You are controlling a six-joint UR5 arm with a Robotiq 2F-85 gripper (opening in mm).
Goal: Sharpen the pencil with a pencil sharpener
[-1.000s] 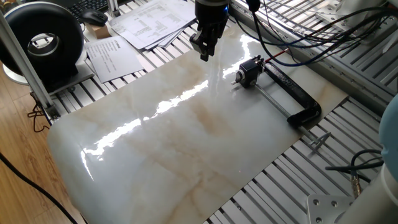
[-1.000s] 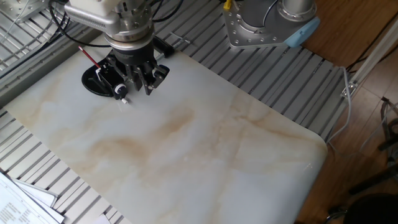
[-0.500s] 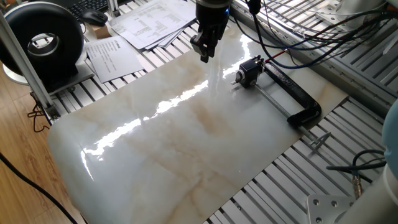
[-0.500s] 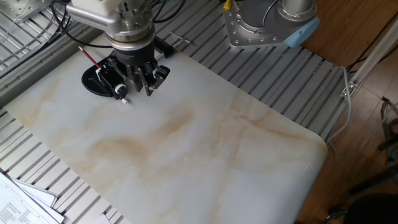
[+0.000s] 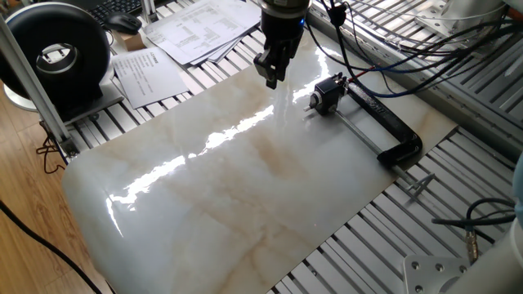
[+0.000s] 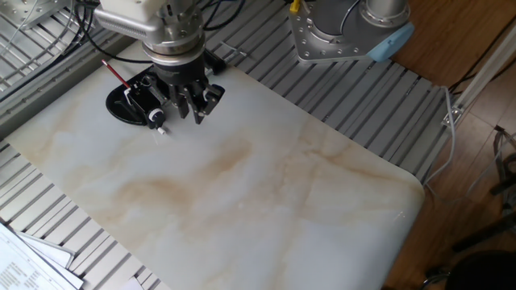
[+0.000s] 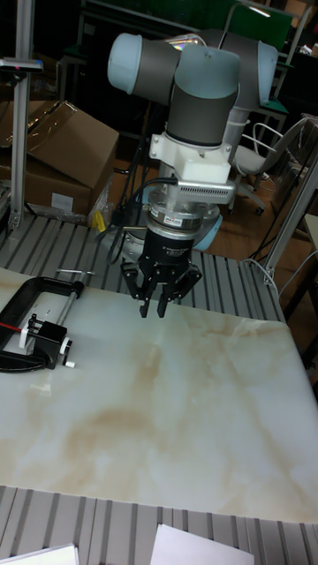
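The pencil sharpener (image 5: 326,95) (image 6: 147,98) (image 7: 49,341) is a small black box with a silvery round face, held at the slab's edge by a long black C-clamp (image 5: 391,125) (image 7: 21,311). A thin red pencil (image 6: 114,72) (image 5: 363,74) (image 7: 12,328) sticks out from its far side; whether its tip is inside cannot be told. My gripper (image 5: 271,79) (image 6: 191,115) (image 7: 152,311) hangs well above the marble slab (image 5: 237,180), a short way from the sharpener's silvery face. Its fingers (image 7: 140,308) are apart with nothing between them.
Loose papers (image 5: 189,28) and a round black device (image 5: 57,53) lie beyond the slab's far corner. Cables (image 5: 392,37) run over the aluminium slats behind the clamp. The arm's base (image 6: 347,28) stands off one slab edge.
The gripper has drifted a little sideways along the slab's edge. The sharpener, clamp and pencil have not moved.
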